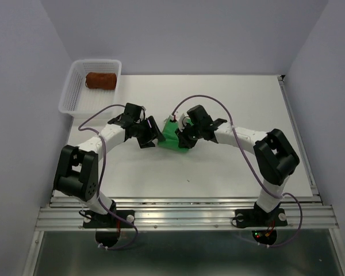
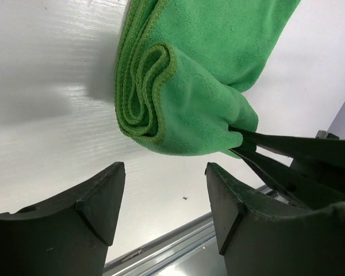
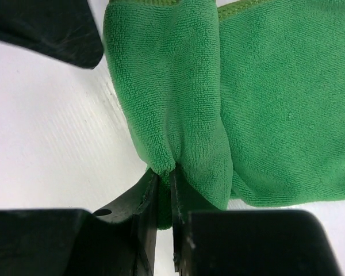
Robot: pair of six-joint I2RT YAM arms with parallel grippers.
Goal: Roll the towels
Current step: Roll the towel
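Rolling of the green towel looks partway: right fingers pinch the roll's end, left fingers stand wide; next, probably grip and turn onward.

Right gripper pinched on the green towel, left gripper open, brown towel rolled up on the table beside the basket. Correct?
Not beside it: the top view shows the brown towel rolled up inside the basket. The rest holds: right gripper pinched on the green towel, left gripper open.
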